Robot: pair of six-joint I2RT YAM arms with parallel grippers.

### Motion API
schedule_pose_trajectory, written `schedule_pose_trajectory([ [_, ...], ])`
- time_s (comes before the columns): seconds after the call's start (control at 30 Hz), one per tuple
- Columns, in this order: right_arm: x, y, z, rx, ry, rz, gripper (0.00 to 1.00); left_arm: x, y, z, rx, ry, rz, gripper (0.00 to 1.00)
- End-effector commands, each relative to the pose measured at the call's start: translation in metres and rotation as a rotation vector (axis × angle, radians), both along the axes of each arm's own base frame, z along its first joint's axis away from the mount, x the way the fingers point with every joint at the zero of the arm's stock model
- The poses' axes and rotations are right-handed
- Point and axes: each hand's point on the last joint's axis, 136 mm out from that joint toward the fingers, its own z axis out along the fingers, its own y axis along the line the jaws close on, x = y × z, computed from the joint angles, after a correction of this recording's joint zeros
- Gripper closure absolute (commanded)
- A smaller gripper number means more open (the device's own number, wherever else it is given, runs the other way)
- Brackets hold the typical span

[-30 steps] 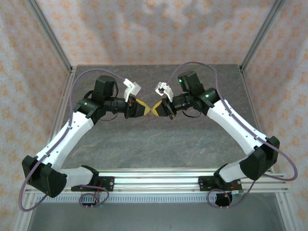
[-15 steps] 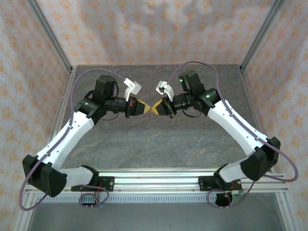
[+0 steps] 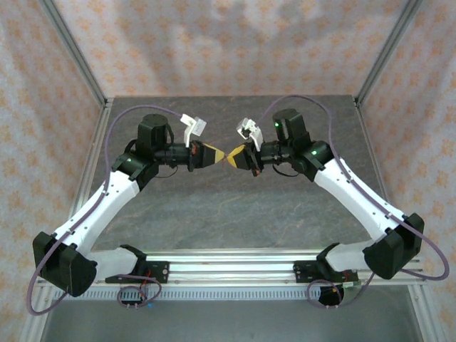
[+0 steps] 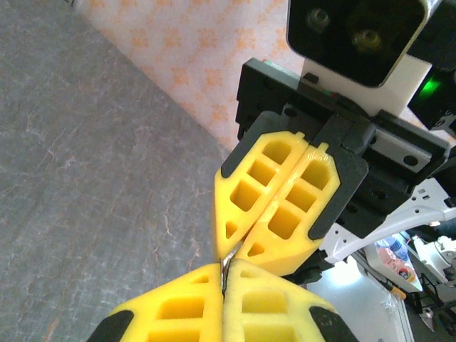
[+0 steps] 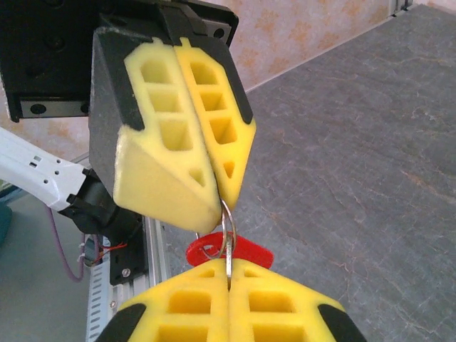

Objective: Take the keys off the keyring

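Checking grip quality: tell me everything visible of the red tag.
The red tag is a small flat bright-red oblong, plastic-looking, hanging in mid-air roughly level. A thin silvery ring threads one end. It sits between the shut left gripper above and the shut right gripper below; the left pinches that ring, the right a thin metal edge, probably the key.

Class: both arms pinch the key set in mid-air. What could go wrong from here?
The left gripper pinches the ring at its top, the right gripper a thin metal edge, probably the key; a pull could slip either free and drop the set onto the table.
The red tag hangs loose on the ring and could snag between the grippers.
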Motion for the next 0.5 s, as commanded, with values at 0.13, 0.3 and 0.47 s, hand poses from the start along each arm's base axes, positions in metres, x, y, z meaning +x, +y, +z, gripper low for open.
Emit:
schedule_pose_trajectory([
  [0.13,-0.01,-0.002,0.016,0.073,-0.056,0.01,1.0,0.011,0.008,0.027,-0.074,-0.083,0.076,1.0],
  [0.3,-0.012,-0.002,0.019,0.094,-0.071,0.011,1.0,0.015,0.009,0.026,-0.072,-0.074,0.097,1.0],
  [0.47,-0.014,0.0,0.013,0.073,-0.09,0.008,1.0,0.02,0.011,0.025,-0.076,-0.067,0.12,1.0],
])
